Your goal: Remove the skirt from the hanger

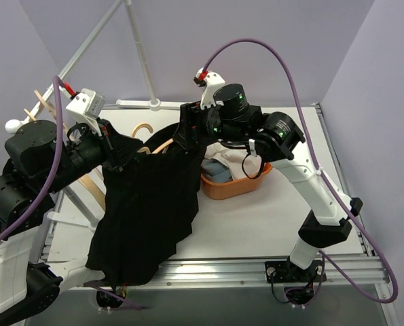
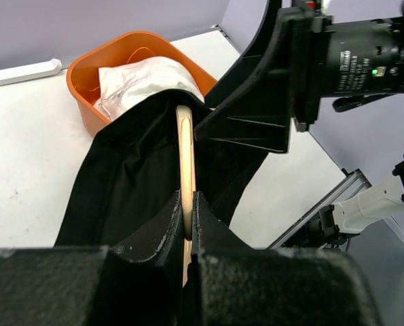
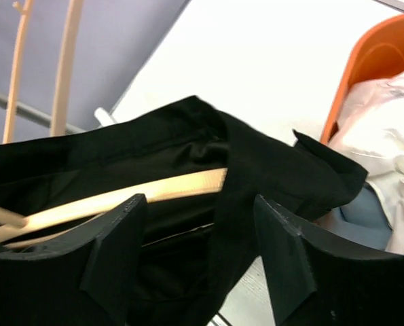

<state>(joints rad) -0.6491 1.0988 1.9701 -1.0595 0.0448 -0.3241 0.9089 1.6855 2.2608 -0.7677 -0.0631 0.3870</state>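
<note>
Cloth this limp drapes and slips freely: the black skirt hangs off the wooden hanger over the left of the table, hem trailing to the near edge. The left gripper is pinched tight on the hanger's bar; the right gripper stands wide astride the waistband at the hanger's right end. That stitched waistband looks the surest place to grip.
</note>
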